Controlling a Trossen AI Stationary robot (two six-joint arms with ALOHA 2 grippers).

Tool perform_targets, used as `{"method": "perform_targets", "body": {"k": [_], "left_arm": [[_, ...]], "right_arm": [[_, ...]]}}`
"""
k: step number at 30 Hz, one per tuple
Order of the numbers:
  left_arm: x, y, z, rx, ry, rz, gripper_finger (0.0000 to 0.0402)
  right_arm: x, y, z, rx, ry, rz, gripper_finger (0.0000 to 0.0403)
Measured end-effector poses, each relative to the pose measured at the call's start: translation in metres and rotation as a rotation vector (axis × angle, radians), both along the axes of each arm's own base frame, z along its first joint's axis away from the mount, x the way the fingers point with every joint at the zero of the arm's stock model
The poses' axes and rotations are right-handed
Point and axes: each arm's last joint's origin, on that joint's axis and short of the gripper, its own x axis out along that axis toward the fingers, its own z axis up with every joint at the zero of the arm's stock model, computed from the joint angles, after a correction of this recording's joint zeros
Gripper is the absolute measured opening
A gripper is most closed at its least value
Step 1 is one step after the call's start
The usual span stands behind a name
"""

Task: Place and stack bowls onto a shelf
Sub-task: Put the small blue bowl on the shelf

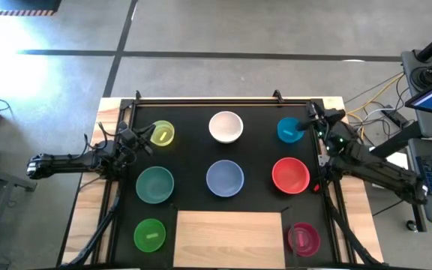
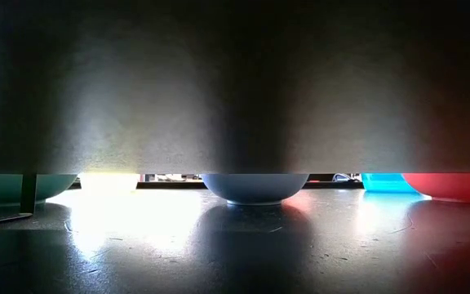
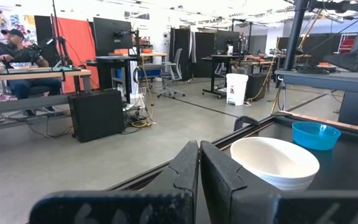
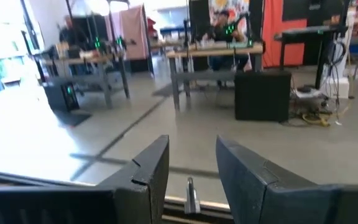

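Shelf [image 1: 229, 238] appears in the high and low views.

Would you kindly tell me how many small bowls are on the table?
4, none seemingly hidden: yellow bowl back left, cyan bowl back right, green bowl front left, magenta bowl front right, flanking the shelf.

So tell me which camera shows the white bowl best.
The high view: the white bowl shows whole from above, alone on the black mat. The left wrist view shows it close from the side, partly behind the left gripper. The low and right wrist views don't show it.
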Motion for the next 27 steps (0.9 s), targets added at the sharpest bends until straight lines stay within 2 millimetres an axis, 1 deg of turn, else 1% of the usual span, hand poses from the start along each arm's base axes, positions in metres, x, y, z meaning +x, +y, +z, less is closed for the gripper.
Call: {"method": "perform_targets", "body": {"k": [7, 9, 14, 17, 19, 21, 23, 25, 27], "left_arm": [[0.0, 0.0, 0.0, 0.0, 0.0, 0.0, 0.0], [0.0, 0.0, 0.0, 0.0, 0.0, 0.0, 0.0], [0.0, 0.0, 0.0, 0.0, 0.0, 0.0, 0.0], [0.0, 0.0, 0.0, 0.0, 0.0, 0.0, 0.0], [0.0, 0.0, 0.0, 0.0, -0.001, 0.0, 0.0], [0.0, 0.0, 0.0, 0.0, -0.001, 0.0, 0.0], [0.0, 0.0, 0.0, 0.0, 0.0, 0.0, 0.0], [0.0, 0.0, 0.0, 0.0, 0.0, 0.0, 0.0], [0.0, 0.0, 0.0, 0.0, -0.001, 0.0, 0.0]], "right_arm": [[0.012, -0.007, 0.014, 0.247, 0.157, -0.02, 0.0123], [0.016, -0.008, 0.018, 0.318, 0.21, 0.002, 0.0123], [0.022, -0.007, 0.03, 0.508, 0.265, 0.159, 0.0123], [0.025, -0.005, 0.035, 0.622, 0.276, 0.219, 0.0123], [0.026, -0.004, 0.038, 0.666, 0.293, 0.239, 0.0123], [0.028, -0.005, 0.039, 0.699, 0.293, 0.257, 0.0123], [0.03, -0.004, 0.038, 0.729, 0.295, 0.31, 0.0123], [0.033, -0.004, 0.037, 0.767, 0.298, 0.367, 0.0123], [0.036, -0.004, 0.034, 0.819, 0.283, 0.382, 0.0122]]}}
